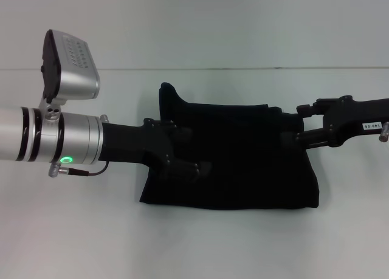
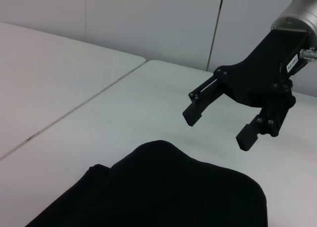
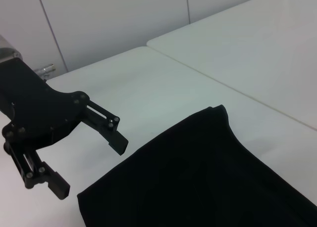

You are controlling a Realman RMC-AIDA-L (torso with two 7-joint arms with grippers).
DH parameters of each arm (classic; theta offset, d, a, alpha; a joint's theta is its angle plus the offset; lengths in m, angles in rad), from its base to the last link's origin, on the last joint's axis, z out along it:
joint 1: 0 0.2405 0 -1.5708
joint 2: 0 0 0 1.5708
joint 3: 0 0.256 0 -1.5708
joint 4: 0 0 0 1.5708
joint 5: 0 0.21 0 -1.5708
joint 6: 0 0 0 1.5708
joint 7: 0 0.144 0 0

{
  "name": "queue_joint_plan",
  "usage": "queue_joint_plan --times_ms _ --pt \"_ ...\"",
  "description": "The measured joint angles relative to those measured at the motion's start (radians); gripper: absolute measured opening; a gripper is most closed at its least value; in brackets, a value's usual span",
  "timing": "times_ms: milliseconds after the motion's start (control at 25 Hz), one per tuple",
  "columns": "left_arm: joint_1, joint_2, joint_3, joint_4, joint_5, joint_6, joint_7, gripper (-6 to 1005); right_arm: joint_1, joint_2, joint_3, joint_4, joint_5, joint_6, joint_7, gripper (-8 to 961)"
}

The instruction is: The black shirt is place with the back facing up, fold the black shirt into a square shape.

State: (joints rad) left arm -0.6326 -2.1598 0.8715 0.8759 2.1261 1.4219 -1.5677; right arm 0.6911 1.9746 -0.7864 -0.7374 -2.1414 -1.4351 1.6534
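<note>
black shirt (image 1: pixel 234 163) already folded to a squarish block | both grippers, left gripper (image 3: pixel 86 160) and right gripper (image 2: pixel 220 125), hang spread, empty | you'd tuck that far-left flap next

We see big white flat table (image 1: pixel 200 242) with thin seam line across far side. Soft black folded cloth shirt (image 1: pixel 243 169) lies flat on table near middle. We see one sleeve sticking out toward far side.
</note>
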Motion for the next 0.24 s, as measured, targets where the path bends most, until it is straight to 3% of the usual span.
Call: queue_joint_plan --times_ms 240 --pt "-0.001 0.002 -0.002 0.0 0.0 -0.003 0.0 904 0.001 0.002 0.004 0.001 0.0 0.004 -0.001 918"
